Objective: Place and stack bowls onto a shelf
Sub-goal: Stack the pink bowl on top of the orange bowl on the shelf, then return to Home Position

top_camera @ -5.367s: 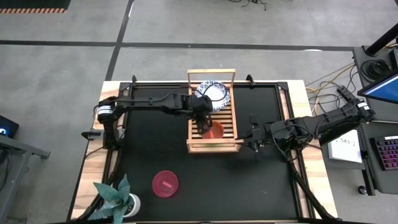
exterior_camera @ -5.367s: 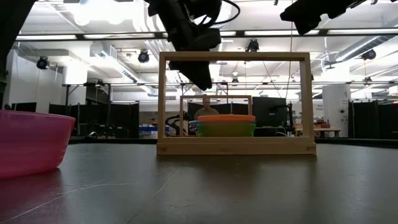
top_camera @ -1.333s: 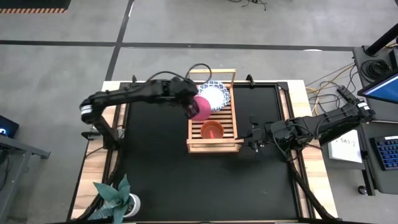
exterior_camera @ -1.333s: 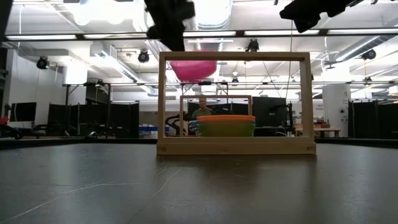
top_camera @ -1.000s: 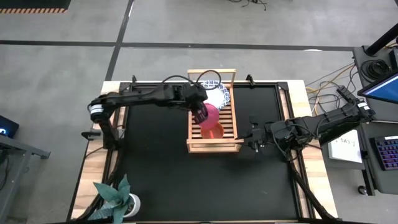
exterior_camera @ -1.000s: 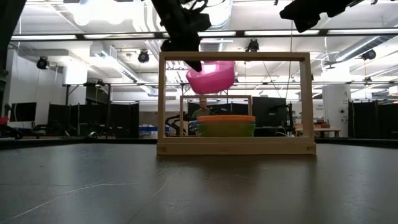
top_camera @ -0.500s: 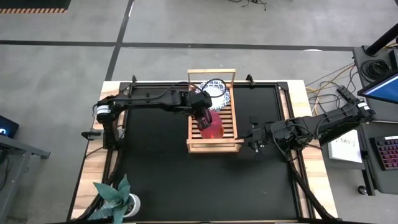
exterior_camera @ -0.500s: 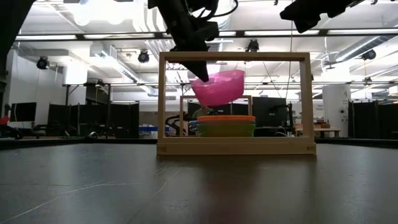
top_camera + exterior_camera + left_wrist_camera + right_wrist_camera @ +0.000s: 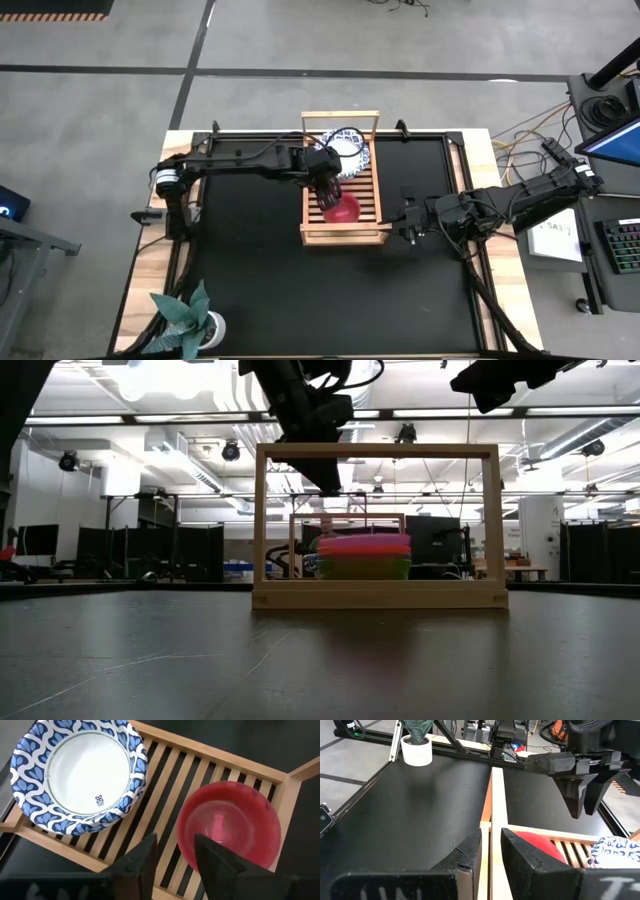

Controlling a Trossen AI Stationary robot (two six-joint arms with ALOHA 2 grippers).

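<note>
Nearest the low camera, the shelf [image 9: 376, 596] is standing with its front frame facing the lens, and the magenta bowl [image 9: 364, 544] is now sitting on top of the coloured stack [image 9: 364, 566] inside it, level and square with the bowls beneath. Just above it the left gripper [image 9: 327, 190] is hanging with its fingers parted and nothing between them, as the left wrist view is showing plainly: two dark fingers [image 9: 140, 861] spread apart over the slats, the magenta bowl [image 9: 229, 824] lying free below. So the step in hand looks like the release and retreat, and doing it well is mostly a matter of lifting straight up: the fingertips are sitting close to the bowl's near rim and under the shelf's top rail, so a sideways pull would be risking a nudge to the stack or a knock on the frame. Beyond the coloured stack, at the far end of the shelf, the white blue-rimmed bowls [image 9: 346, 148] are resting by the taller rail, just beside the coloured stack but not touching it as far as can be told. The right gripper [image 9: 408, 227] is hovering clear of the shelf's frame, holding nothing, and it should be keeping steady while the left arm is clearing the frame.
</note>
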